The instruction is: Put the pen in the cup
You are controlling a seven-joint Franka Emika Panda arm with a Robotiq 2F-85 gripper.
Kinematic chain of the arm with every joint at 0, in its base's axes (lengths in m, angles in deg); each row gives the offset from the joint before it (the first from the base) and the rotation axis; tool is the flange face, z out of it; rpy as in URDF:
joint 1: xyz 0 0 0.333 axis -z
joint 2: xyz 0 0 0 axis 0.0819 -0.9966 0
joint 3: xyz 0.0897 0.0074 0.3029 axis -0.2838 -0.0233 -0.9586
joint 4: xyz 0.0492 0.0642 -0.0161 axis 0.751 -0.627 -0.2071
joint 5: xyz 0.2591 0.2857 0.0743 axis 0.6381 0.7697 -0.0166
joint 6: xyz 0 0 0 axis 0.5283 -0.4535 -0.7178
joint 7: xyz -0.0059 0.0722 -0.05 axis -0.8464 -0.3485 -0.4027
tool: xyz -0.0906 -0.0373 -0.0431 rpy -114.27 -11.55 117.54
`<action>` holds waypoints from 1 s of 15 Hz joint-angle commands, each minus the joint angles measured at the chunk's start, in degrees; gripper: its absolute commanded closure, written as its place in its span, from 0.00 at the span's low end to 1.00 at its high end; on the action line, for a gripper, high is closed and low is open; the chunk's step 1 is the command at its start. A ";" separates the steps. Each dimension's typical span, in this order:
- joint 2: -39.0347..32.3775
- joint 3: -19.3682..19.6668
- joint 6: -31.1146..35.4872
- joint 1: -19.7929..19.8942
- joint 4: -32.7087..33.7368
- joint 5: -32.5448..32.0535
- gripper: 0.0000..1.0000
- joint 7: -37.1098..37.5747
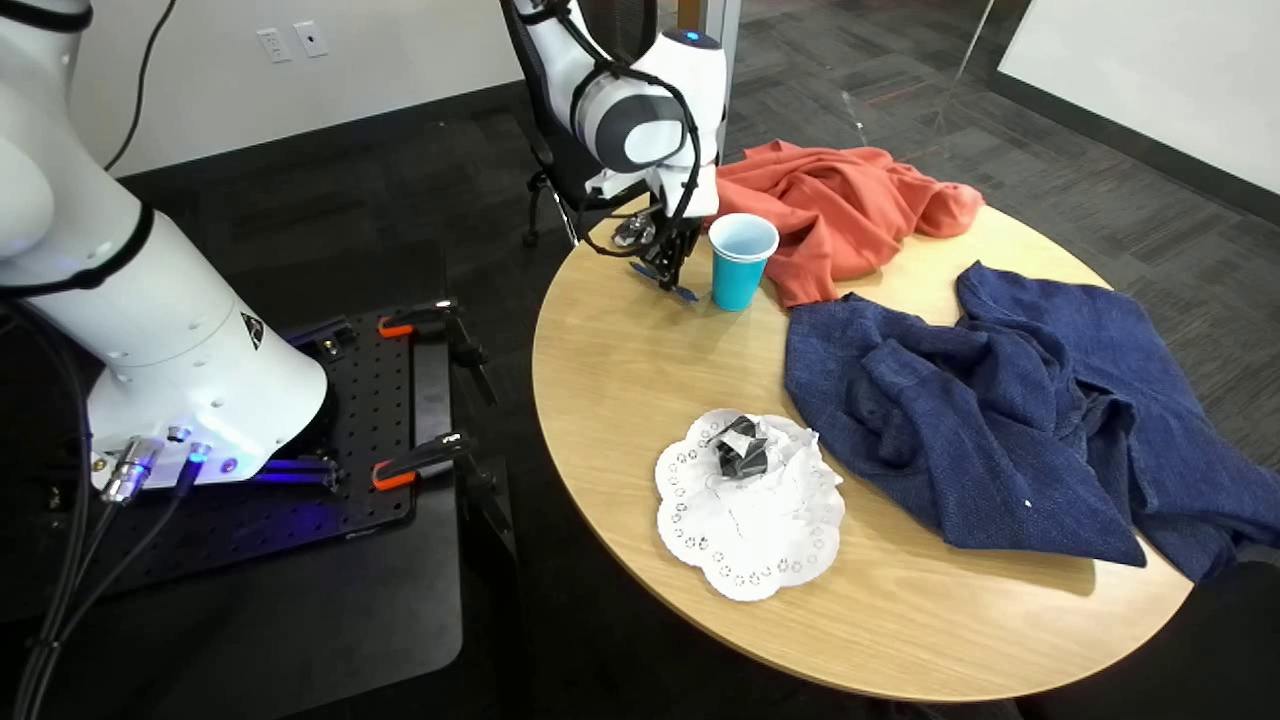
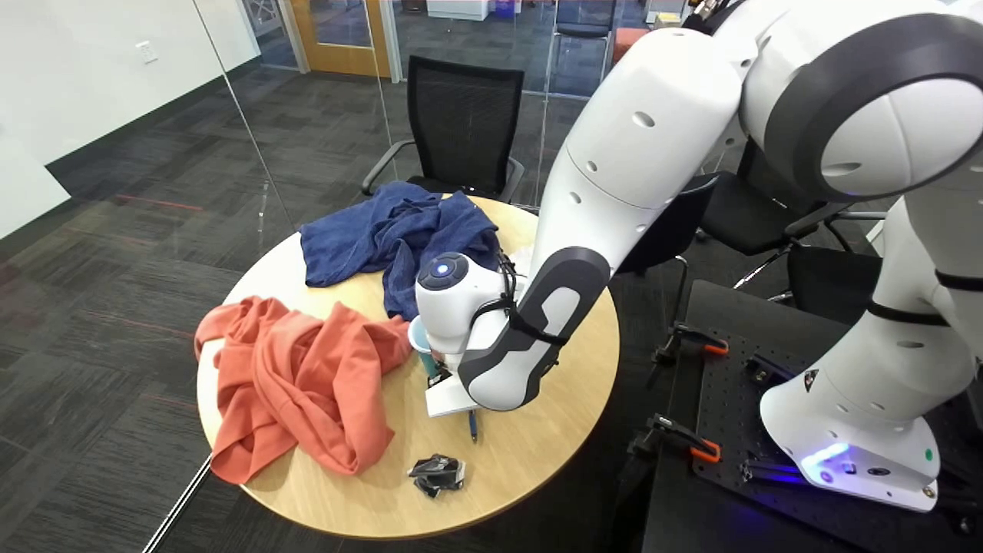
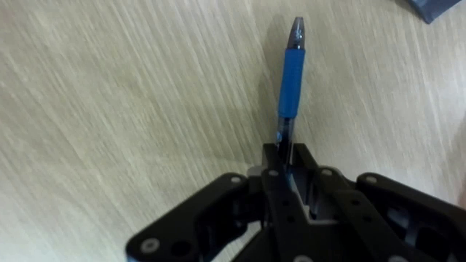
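The blue pen (image 3: 291, 82) runs up from between my fingertips in the wrist view, its blue grip and clear tip pointing away from me. My gripper (image 3: 284, 154) is shut on its clear barrel; the fingers hide the rest. In an exterior view both ends of the pen (image 1: 685, 294) stick out beside the gripper (image 1: 668, 278), low at the table top. Whether it touches the table I cannot tell. The light-blue cup (image 1: 738, 275) stands upright just beside the gripper. The arm partly hides the cup (image 2: 419, 336) in an exterior view. It is out of the wrist view.
A crumpled black wrapper (image 2: 438, 474) lies near the pen, its corner (image 3: 435, 9) in the wrist view. An orange cloth (image 1: 830, 215) lies behind the cup, a dark blue cloth (image 1: 960, 410) beside it. A white doily (image 1: 750, 545) bears a black wrapper (image 1: 741, 450). The round table's edge (image 1: 560, 450) is near.
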 commanded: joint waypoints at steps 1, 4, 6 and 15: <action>4.62 0.55 -1.41 -2.11 -2.36 0.31 0.96 1.04; 8.23 1.20 -1.91 -4.09 -4.35 -0.63 0.96 1.87; 10.76 1.89 -2.01 -5.39 -5.76 -1.56 0.96 2.61; 19.98 10.19 -2.31 -11.50 -8.03 -17.03 0.96 17.48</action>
